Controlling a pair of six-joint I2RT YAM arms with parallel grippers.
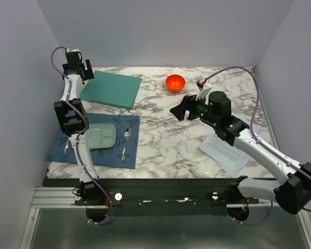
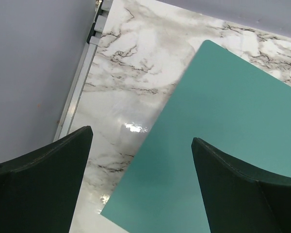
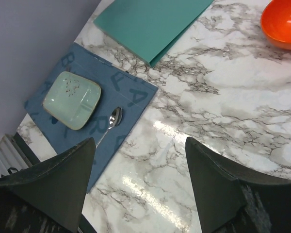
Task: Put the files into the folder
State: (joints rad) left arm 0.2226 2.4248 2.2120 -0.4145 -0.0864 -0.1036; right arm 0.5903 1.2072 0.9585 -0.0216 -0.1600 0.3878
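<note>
Jaws spread wide on both my sides, nothing held. My left gripper [image 2: 141, 136] hangs over the edge of the teal folder [image 1: 111, 88], which lies shut at far left. My right gripper [image 3: 139, 141] hovers mid-way over the marble table [image 1: 166, 129]. The files [image 1: 225, 150] lie near right, partly under my right arm.

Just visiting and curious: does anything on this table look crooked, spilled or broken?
Nothing spilled or broken. The white printed paper sheets lie skewed at the near right, partly under the right arm; the flat teal-green folder sits closed and angled at far left.
</note>
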